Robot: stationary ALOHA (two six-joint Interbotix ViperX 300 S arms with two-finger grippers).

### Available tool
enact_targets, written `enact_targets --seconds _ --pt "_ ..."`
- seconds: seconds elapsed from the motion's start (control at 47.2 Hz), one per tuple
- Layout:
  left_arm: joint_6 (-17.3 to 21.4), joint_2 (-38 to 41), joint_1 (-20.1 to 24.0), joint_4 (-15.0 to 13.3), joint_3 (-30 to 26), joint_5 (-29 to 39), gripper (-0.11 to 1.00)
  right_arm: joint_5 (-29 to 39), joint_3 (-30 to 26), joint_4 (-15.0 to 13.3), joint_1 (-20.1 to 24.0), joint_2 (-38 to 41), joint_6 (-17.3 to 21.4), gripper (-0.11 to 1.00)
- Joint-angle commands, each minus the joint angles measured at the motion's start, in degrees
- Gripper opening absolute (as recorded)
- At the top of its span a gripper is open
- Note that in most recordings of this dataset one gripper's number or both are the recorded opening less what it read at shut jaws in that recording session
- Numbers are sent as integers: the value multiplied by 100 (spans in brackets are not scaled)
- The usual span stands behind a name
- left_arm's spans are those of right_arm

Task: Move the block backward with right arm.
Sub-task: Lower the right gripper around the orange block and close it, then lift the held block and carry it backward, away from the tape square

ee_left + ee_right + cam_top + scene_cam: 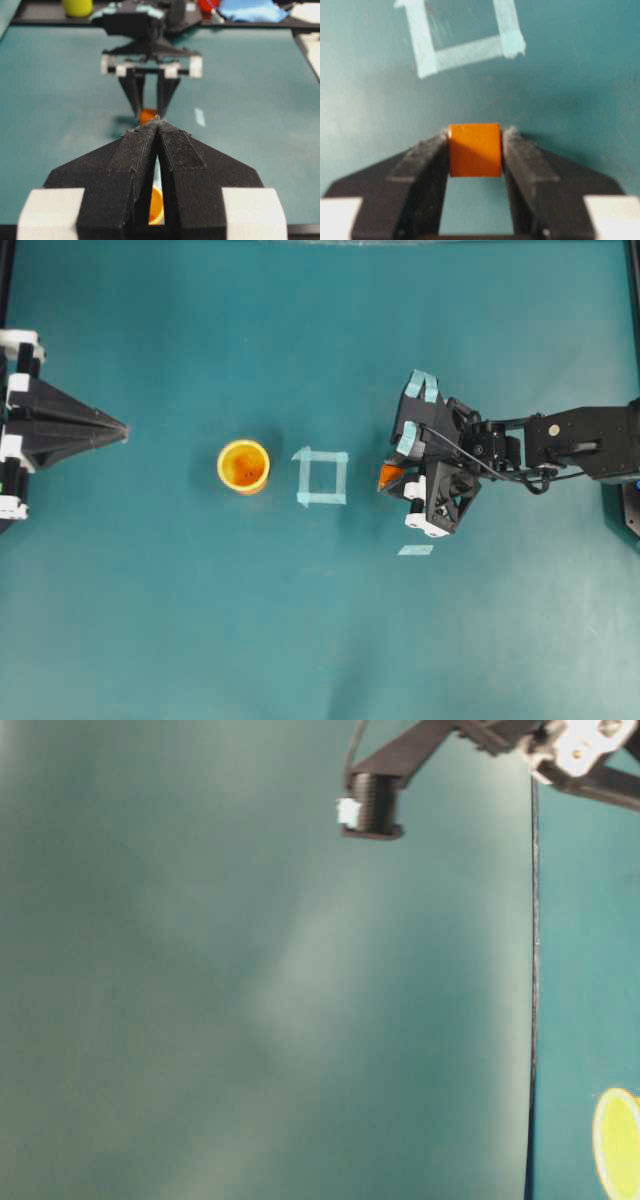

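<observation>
Yellow-orange cup (244,466) upright, inside unclear, right pincer (475,142) clamped on block (474,149), left pincer (122,430) closed

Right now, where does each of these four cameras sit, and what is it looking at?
Overhead: above the table, looking down; both arms, cup, tape square.
Table-level: low, blurred; an arm part and part of the cup.
Left wrist: behind the left gripper, facing the right gripper.
Right wrist: behind its fingers, around the block.
Shared: block, both wrist views.
</observation>
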Motion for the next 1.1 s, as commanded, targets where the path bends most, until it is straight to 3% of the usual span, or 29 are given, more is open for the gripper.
enact_targets --seconds 0.0,0.593,1.08 --pt "0 35 -9 9 -185 -26 0 325 -185 0 -9 -378 18 41" --pt "26 18 -9 9 -185 -35 0 1978 -659 -26 -149 -1670 0 41" --pt "26 0 -9 9 -193 -35 0 2338 -1178 -35 -1204 -1600 0 41"
